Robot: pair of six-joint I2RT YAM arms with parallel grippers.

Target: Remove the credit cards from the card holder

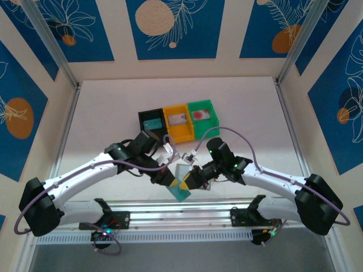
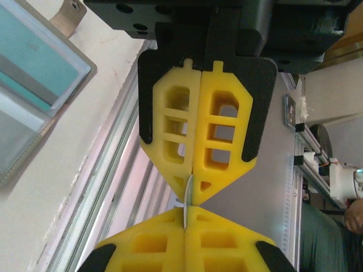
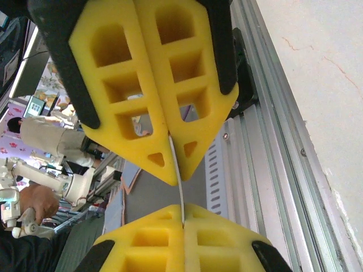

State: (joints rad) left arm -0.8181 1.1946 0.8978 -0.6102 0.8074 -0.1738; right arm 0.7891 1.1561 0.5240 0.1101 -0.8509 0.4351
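The left gripper point(image 2: 194, 190) had matt yellow moulded-plastic fingers, lattice-cut and backed with smooth black plastic. The credit card point(image 2: 187, 198), seen edge-on, looked thin and smooth. The card holder point(image 2: 34, 85) had glossy clear plastic pockets with matt taupe edging. The table point(image 3: 317, 68) was matt white and finely cracked, and the rail point(image 3: 266, 170) was ribbed bare metal.

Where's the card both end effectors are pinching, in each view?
Top external: card, teal, low centre, between left end effector and right end effector.
Left wrist: edge-on, thin pale line, low centre between the yellow tips.
Right wrist: edge-on, thin pale line, centre between the yellow tips.
Shared landmark: grooved metal rail.
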